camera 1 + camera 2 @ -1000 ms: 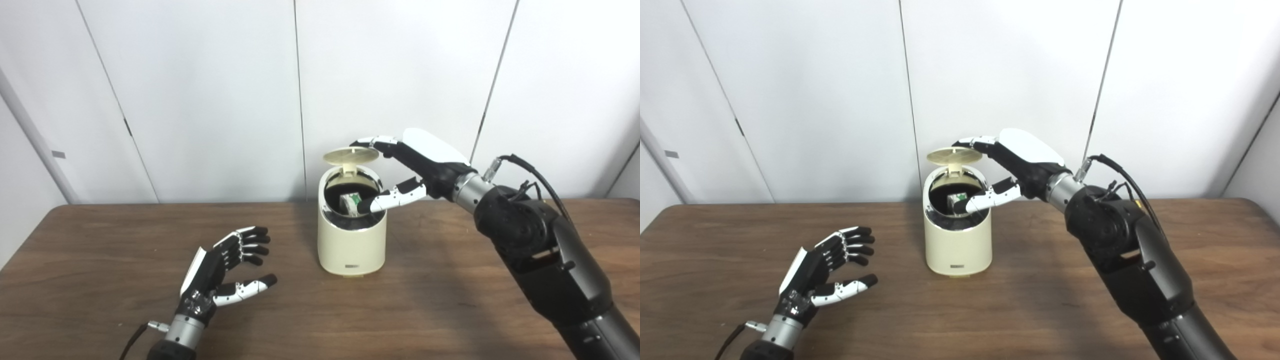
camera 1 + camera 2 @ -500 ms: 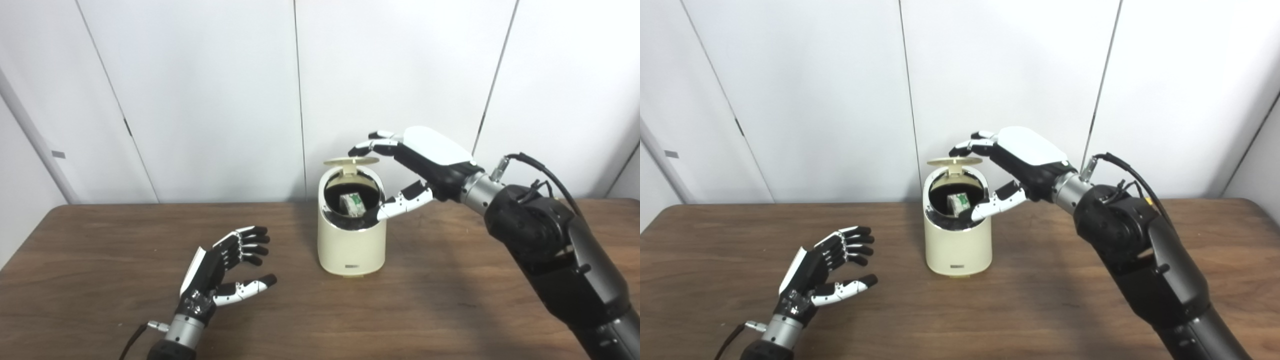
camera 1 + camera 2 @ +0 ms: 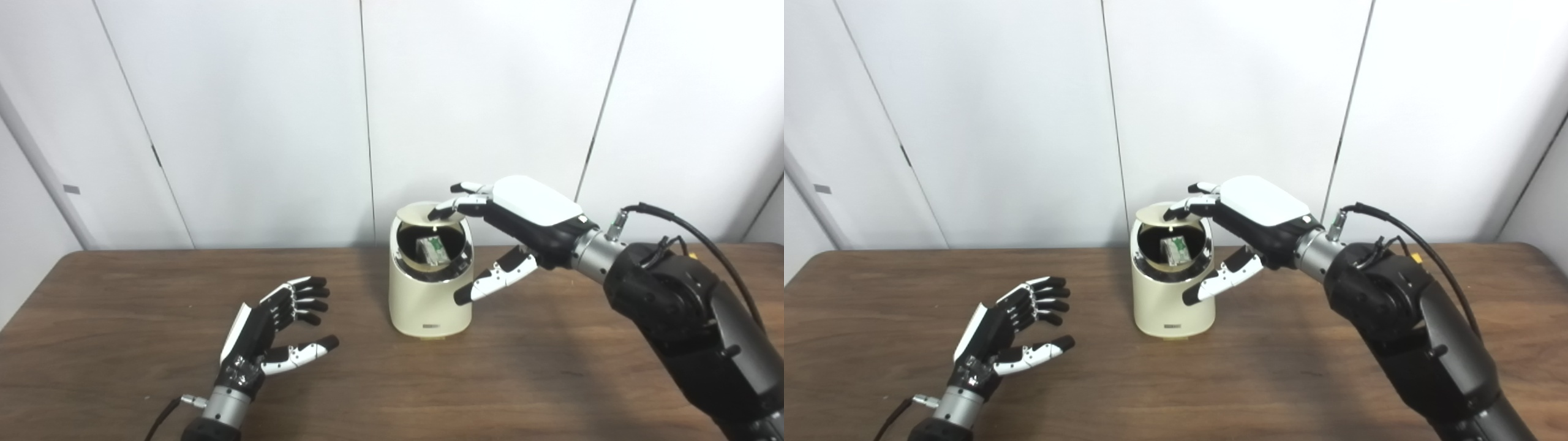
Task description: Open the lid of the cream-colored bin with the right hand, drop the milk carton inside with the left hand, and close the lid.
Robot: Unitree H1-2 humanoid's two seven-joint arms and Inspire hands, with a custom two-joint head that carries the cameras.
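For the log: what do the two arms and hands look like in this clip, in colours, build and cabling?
Both hands are black with white shells on the back, white thumb segments and black fingertips. The left hand sits on a silver wrist cuff with a thin black cable. The right hand joins a silver wrist collar, then a bulky black and grey arm with a looping black cable.

A lab or test room is suggested rather than a home. A bare wooden table [image 3: 551,380] is set against plain white wall panels [image 3: 478,92], divided by thin dark seams, with no decoration on them. Behind the table to the left, a panel is angled like a door. On the table only a bin [image 3: 430,294] is placed, and exposed cabling [image 3: 674,214] is seen above it to the right.
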